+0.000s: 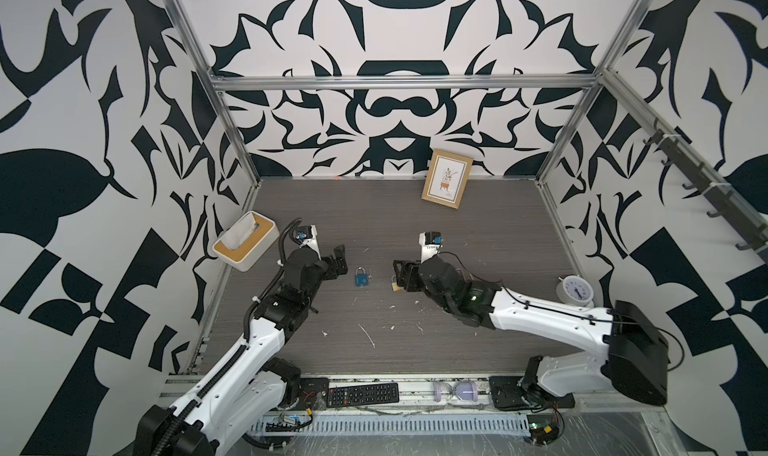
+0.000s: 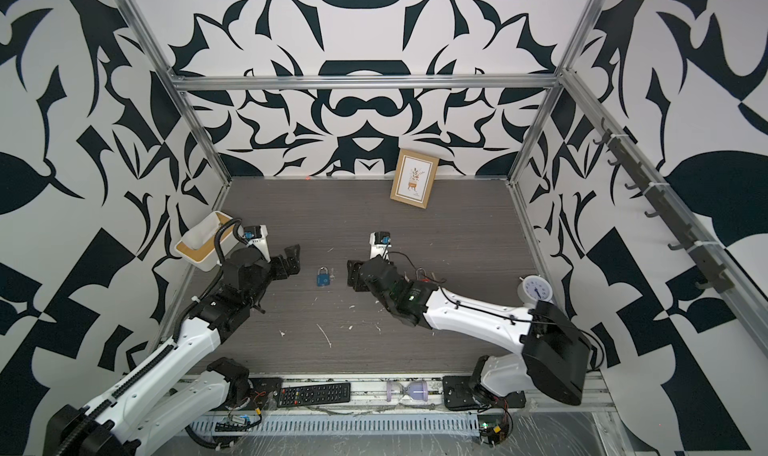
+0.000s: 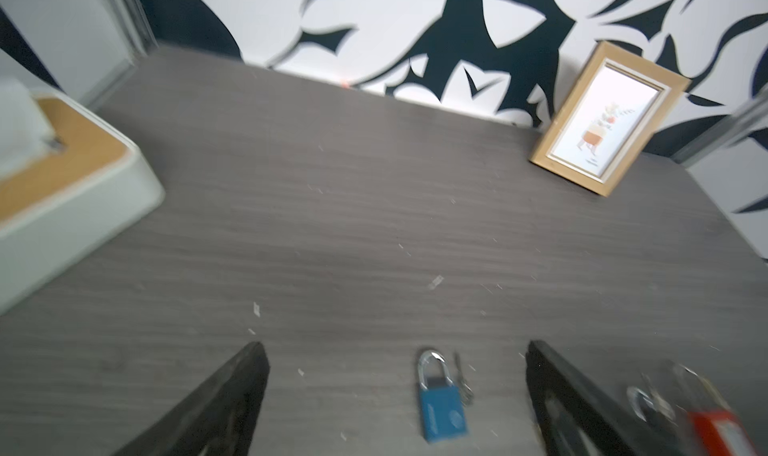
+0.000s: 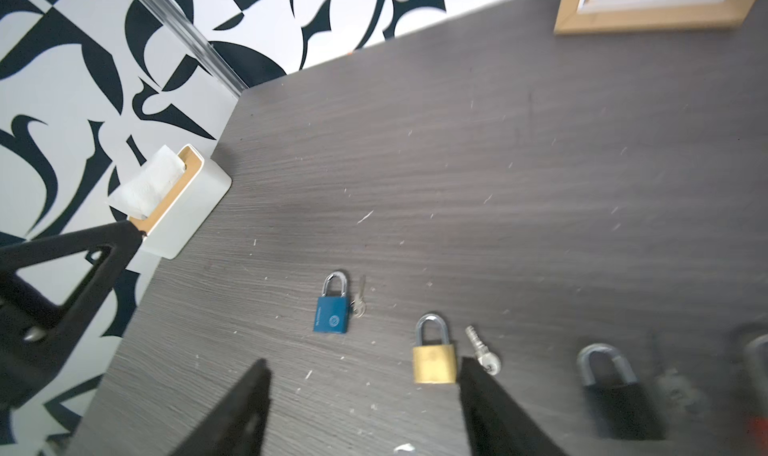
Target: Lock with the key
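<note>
A blue padlock [image 1: 361, 277] [image 2: 323, 277] lies flat on the grey table between my two grippers, clear in the left wrist view [image 3: 441, 406] and the right wrist view [image 4: 331, 313]. A small silver key [image 4: 360, 301] [image 3: 462, 377] lies beside its shackle. A brass padlock [image 4: 434, 361] [image 1: 396, 287] with its own key [image 4: 482, 349] sits next to my right gripper's fingertip. My left gripper [image 1: 341, 260] [image 3: 395, 346] is open and empty, left of the blue padlock. My right gripper [image 1: 398, 273] [image 4: 365, 361] is open and empty, right of it.
A black padlock [image 4: 619, 398] and a red one [image 3: 721, 433] lie under the right arm. A tissue box [image 1: 245, 240] stands at the left wall, a picture frame [image 1: 446, 178] at the back, a clock [image 1: 575, 290] at the right. A remote [image 1: 362, 394] lies on the front rail.
</note>
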`<action>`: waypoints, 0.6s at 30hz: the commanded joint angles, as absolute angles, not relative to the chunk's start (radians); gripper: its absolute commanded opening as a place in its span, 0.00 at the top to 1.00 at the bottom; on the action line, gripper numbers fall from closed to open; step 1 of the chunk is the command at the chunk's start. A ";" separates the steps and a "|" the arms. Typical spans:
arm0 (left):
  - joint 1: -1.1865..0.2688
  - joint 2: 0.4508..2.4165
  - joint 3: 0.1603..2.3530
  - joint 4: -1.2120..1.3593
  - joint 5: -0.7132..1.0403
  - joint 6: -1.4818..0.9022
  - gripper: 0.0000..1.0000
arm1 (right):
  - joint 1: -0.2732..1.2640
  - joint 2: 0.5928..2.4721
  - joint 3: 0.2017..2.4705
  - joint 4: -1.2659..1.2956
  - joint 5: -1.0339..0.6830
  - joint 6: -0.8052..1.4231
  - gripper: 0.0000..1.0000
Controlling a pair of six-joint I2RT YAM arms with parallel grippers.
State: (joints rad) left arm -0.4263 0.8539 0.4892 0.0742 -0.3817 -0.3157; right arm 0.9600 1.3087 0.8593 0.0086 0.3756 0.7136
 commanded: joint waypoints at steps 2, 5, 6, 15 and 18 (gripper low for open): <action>-0.389 0.867 0.322 0.554 -0.721 0.027 0.01 | 0.823 1.176 0.861 -0.259 0.327 0.466 0.00; -0.233 0.997 0.263 0.709 -0.657 0.048 0.00 | 0.723 1.077 0.809 -0.241 0.327 0.400 0.00; -0.179 1.049 0.264 0.700 -0.593 0.024 0.01 | 0.699 1.047 0.791 -0.227 0.347 0.370 0.00; 0.006 1.588 0.193 1.280 -0.169 -0.108 0.01 | 0.534 0.807 0.565 0.043 0.548 0.054 0.00; 0.004 1.562 0.238 1.162 -0.158 -0.112 0.01 | 0.412 0.856 0.496 0.172 0.552 0.020 0.00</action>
State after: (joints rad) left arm -0.0032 1.5936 0.1932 1.0676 -0.2466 -0.0860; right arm 0.4828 0.8227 0.5423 -0.0032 0.4889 0.1234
